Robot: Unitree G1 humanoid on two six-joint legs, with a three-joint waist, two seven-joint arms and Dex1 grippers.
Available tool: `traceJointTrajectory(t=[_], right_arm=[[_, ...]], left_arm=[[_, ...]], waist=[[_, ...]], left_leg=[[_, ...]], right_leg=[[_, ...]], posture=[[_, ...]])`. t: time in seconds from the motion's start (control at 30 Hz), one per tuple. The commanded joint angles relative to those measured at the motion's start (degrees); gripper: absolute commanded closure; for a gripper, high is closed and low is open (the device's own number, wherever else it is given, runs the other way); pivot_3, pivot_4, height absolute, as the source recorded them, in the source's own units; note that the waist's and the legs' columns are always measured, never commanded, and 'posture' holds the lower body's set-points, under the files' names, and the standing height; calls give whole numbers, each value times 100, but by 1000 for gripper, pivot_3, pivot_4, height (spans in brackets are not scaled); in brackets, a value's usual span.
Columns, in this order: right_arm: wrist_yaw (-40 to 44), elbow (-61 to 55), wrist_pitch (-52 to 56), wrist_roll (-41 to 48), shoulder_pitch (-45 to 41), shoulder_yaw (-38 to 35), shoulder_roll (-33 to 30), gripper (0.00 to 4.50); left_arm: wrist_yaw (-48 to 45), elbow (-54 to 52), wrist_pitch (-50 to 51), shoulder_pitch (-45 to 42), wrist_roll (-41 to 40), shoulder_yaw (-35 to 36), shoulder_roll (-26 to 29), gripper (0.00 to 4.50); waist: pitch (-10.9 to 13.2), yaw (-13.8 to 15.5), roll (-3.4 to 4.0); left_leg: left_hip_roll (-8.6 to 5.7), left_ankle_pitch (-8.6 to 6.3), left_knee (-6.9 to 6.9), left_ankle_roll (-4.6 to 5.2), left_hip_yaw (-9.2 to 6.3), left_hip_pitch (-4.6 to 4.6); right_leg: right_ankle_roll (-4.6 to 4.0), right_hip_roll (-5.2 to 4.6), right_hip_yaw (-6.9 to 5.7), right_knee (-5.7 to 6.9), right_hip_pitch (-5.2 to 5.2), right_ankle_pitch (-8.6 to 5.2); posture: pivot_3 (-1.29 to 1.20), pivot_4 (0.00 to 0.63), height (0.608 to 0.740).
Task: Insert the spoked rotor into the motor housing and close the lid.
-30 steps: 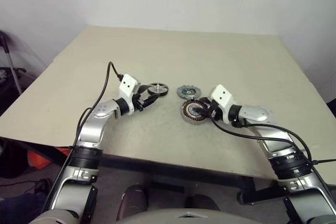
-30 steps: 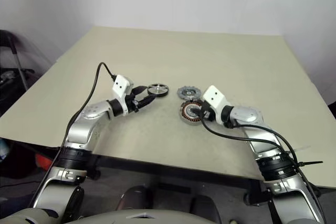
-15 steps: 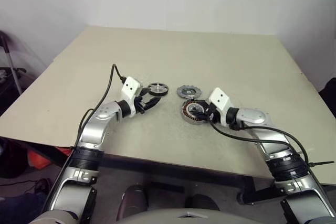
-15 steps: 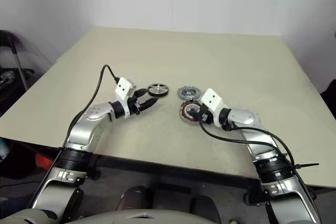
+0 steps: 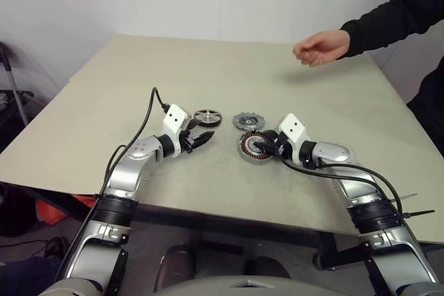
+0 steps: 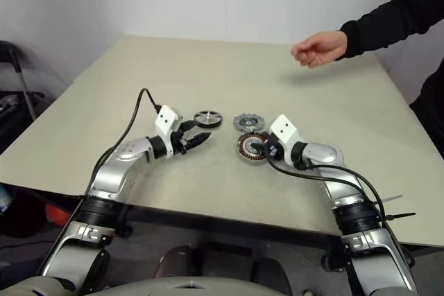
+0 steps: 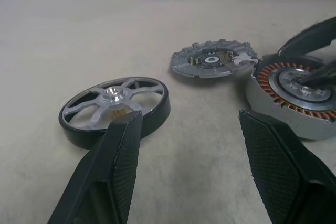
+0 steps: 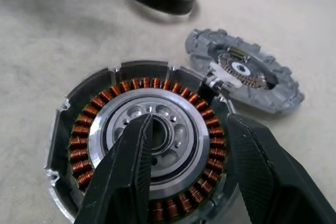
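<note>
Motor housing [image 5: 254,147] lies flat on the table [image 5: 208,74], coils up, right at the tips of the right pincer [image 8: 185,153]. Right pincer partly open: one finger [image 8: 128,166] sits over the silver hub, the other over the coil ring and rim on the lid's side; real grip can't be told, the housing rests on the table. Grey notched lid [image 5: 244,120] lies flat just beyond the housing from the right pincer, close beside it, edges nearly touching. Spoked rotor [image 7: 115,109] with black rim lies flat just ahead of the left pincer [image 7: 194,145], near one fingertip [image 7: 126,129], not touched. Left pincer partly open, empty, low over the table, housing off to its other finger's side. A person's hand [image 5: 322,47] hovers above the table's far side, well apart from both pincers.
</note>
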Motion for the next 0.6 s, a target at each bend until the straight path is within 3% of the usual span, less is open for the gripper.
traceJointTrajectory(t=[0.03, 0.37, 0.6], right_arm=[[44, -256, -30, 24, -33, -65, -48, 2293], [75, -414, 11, 48, -474, -134, -106, 2293], [56, 37, -156, -113, -324, 43, -2, 2293]], left_arm=[[67, -262, -48, 5, -52, 69, 65, 1377], [114, -161, -113, 6, -26, 8, 31, 1377], [123, -168, -133, 46, -12, 12, 63, 1377]], waist=[[0, 2, 0], [0, 4, 0], [0, 12, 0]], left_leg=[[0, 0, 0, 0, 0, 1], [1, 1, 3, -1, -1, 1], [0, 1, 4, -1, -1, 0]], right_leg=[[0, 0, 0, 0, 1, 0], [0, 1, 0, 8, -1, 0], [0, 0, 0, 8, 0, 0]], posture=[[0, 0, 740], [0, 0, 740], [0, 0, 740]])
